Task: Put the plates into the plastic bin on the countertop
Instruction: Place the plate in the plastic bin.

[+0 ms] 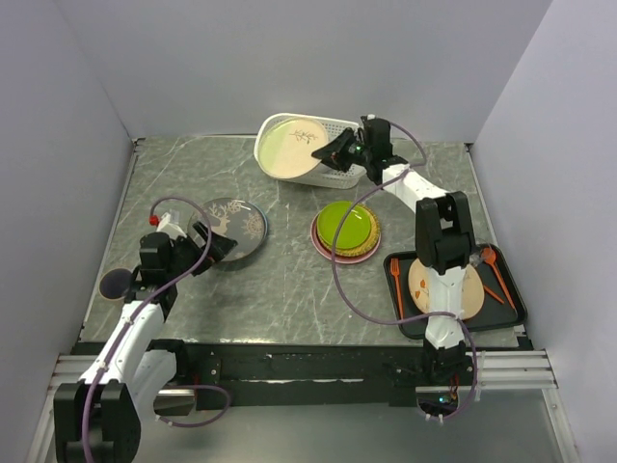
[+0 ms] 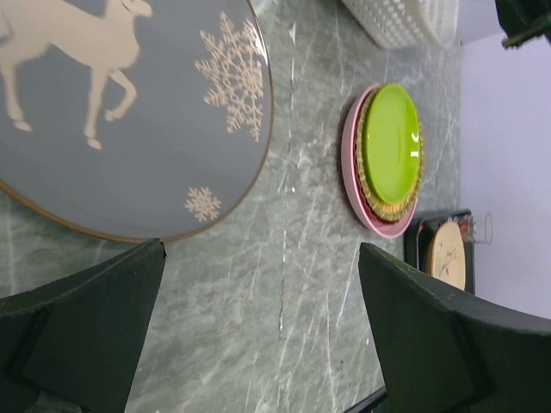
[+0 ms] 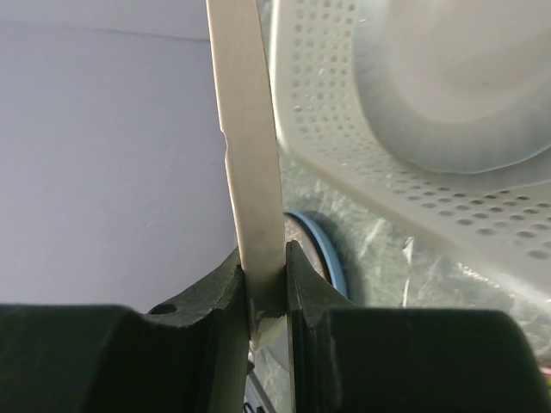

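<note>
Nearest on the right, the black tray (image 1: 501,311) sat at the near right corner of the countertop (image 1: 289,289) with a cream plate (image 1: 472,292) and orange cutlery (image 1: 494,270) on it. The right arm partly covered that plate in the top view.

Over on the near left, the left gripper (image 2: 267,344) was spread wide with nothing in it, just short of the deer plate (image 1: 239,224). Its wrist cam showed the deer and snowflake print and a thin brown rim, which the top view barely gave. A small dark disc (image 1: 116,283) lay by the left edge.

Around the middle sat the stack, lime green plate (image 1: 345,225) on top and a pink plate (image 2: 379,228) at the bottom. There was plenty of bare marble between it and the deer plate, and along the near edge too.

Farthest out, the plastic bin (image 1: 337,178) sat close to the far edge, so not much room behind it. The right gripper (image 3: 267,267) was pinched narrow on the rim of the sprig plate (image 1: 289,145), which was tilted in the bin's mouth with its face toward the near side. In the right wrist cam that plate was purely edge-on, running straight up from the fingers. The bin's perforated wall was just to the right of it, and a blue rim (image 3: 323,249) peeked from behind. I couldn't tell if the plate touched the bin floor.
</note>
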